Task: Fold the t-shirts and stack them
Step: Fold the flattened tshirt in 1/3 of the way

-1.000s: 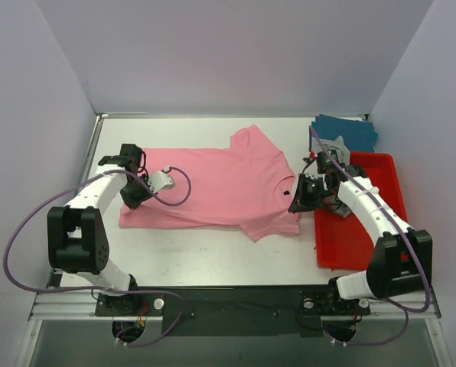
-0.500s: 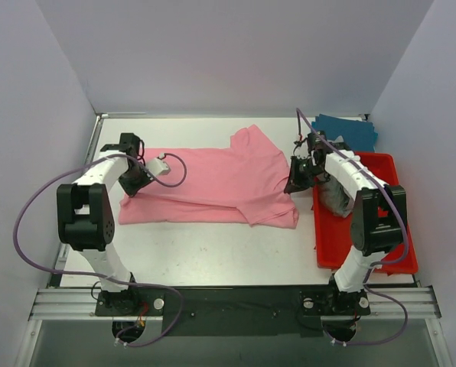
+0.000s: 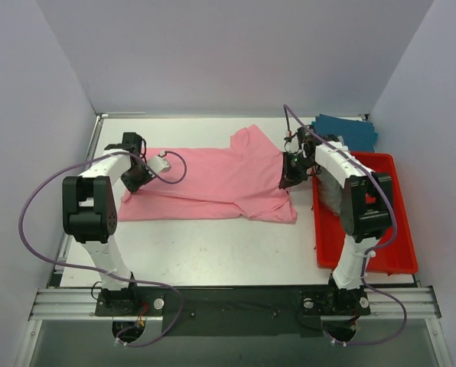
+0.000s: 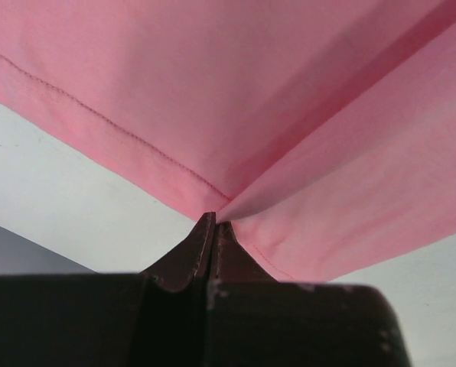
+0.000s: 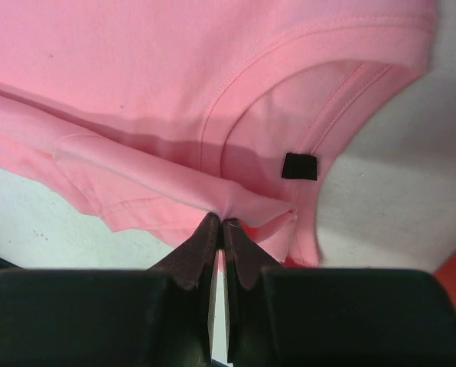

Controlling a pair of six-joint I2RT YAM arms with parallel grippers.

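- Top external: pink t-shirt (image 3: 213,183) spread across mid tabletop (image 3: 213,252); lengthwise fold in hand.
- Hem pinched in closed left fingers (image 4: 193,256), collar cloth in closed right fingers (image 5: 193,252).
- Next, likely: open both grippers, letting the cloth go.

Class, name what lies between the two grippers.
The pink t-shirt spans from left gripper to right gripper, each pinching it; the top external view shows this.

No text, brand or number is showing legibly in any view. A small black label (image 5: 299,166) is sitting just inside the neckline of the pink t-shirt (image 5: 174,69), and its face is appearing plain dark, with no lettering that can be made out.
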